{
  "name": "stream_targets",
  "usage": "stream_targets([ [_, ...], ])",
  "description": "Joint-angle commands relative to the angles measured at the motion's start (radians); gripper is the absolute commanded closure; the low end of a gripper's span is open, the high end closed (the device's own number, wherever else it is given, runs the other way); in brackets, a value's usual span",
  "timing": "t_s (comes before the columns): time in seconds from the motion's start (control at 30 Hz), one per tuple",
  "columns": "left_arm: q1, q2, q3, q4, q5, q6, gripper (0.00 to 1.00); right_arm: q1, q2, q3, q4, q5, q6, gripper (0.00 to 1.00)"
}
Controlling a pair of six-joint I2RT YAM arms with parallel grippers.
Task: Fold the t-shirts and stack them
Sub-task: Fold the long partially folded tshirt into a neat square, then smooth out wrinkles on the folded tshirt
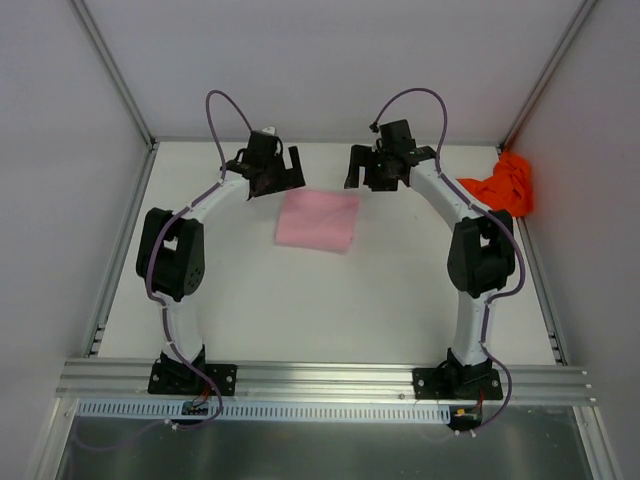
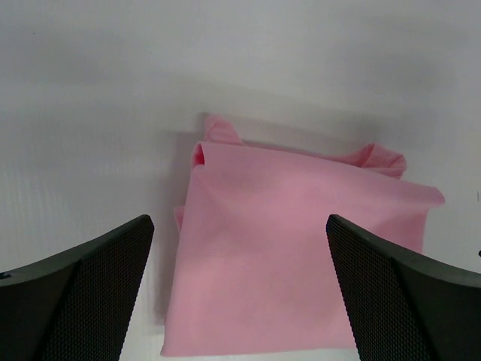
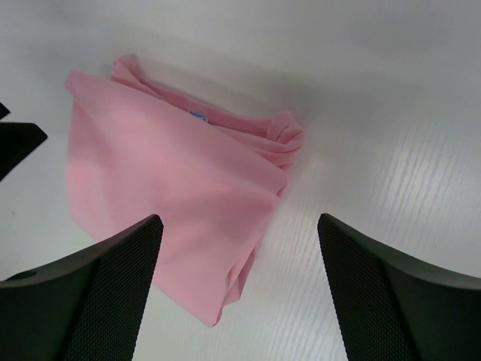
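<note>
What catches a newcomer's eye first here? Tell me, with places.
The folded pink t-shirt lies in the middle of the table, with the open left tool and open right tool hovering at its far corners. The orange-red t-shirt sits crumpled at the far right edge.

One pink t-shirt [image 1: 317, 221], one orange-red t-shirt [image 1: 505, 186], one left arm [image 1: 175, 260] and one right arm [image 1: 480, 255].

The left arm [image 1: 180, 322] and right arm [image 1: 470, 325] were built alike, with white tube links between chunky black joint housings. A thin purple cable [image 1: 209, 105] trailed along each one. Flat black base plates [image 1: 192, 378] sat under them. The black two-finger left gripper [image 1: 280, 180] and right gripper [image 1: 367, 180] had wedge-shaped fingers [image 2: 90, 293] with a fine dotted texture.
</note>
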State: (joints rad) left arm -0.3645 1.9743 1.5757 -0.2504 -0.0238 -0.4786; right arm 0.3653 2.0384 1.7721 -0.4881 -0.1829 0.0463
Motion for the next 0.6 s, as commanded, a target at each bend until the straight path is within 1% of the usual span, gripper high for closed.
stream_targets([
  [0.0, 0.012, -0.141, -0.064, 0.005, 0.099, 0.012, 0.01, 0.004, -0.136, -0.019, -0.032, -0.093, -0.004, 0.14],
  [0.03, 0.010, -0.156, -0.084, 0.022, 0.125, 0.003, 0.01, 0.006, -0.154, -0.072, -0.009, -0.113, 0.013, 0.17],
  [0.07, 0.004, -0.182, -0.126, 0.033, 0.177, -0.014, 0.04, 0.015, -0.171, -0.104, 0.011, -0.133, 0.030, 0.20],
  [0.13, -0.011, -0.202, -0.164, 0.049, 0.205, -0.028, 0.11, 0.032, -0.210, -0.163, 0.040, -0.151, 0.059, 0.25],
  [0.17, -0.031, -0.224, -0.208, 0.065, 0.206, -0.038, 0.26, 0.052, -0.214, -0.210, 0.042, -0.151, 0.063, 0.30],
  [0.27, -0.045, -0.239, -0.285, 0.115, 0.212, -0.077, 0.50, 0.090, -0.227, -0.290, 0.059, -0.139, 0.079, 0.41],
  [0.3, -0.045, -0.236, -0.293, 0.122, 0.231, -0.083, 0.62, 0.096, -0.228, -0.306, 0.072, -0.132, 0.086, 0.42],
  [0.33, -0.045, -0.233, -0.299, 0.126, 0.237, -0.089, 0.67, 0.101, -0.234, -0.322, 0.085, -0.127, 0.099, 0.44],
  [0.37, -0.045, -0.224, -0.302, 0.140, 0.246, -0.089, 0.70, 0.107, -0.237, -0.345, 0.094, -0.125, 0.107, 0.50],
  [0.4, -0.045, -0.219, -0.304, 0.148, 0.255, -0.089, 0.73, 0.109, -0.238, -0.353, 0.111, -0.119, 0.112, 0.52],
  [0.53, -0.047, -0.178, -0.266, 0.177, 0.255, -0.095, 0.77, 0.107, -0.225, -0.341, 0.160, -0.096, 0.125, 0.60],
  [0.57, -0.045, -0.146, -0.249, 0.175, 0.259, -0.095, 0.78, 0.107, -0.198, -0.330, 0.163, -0.099, 0.124, 0.65],
])
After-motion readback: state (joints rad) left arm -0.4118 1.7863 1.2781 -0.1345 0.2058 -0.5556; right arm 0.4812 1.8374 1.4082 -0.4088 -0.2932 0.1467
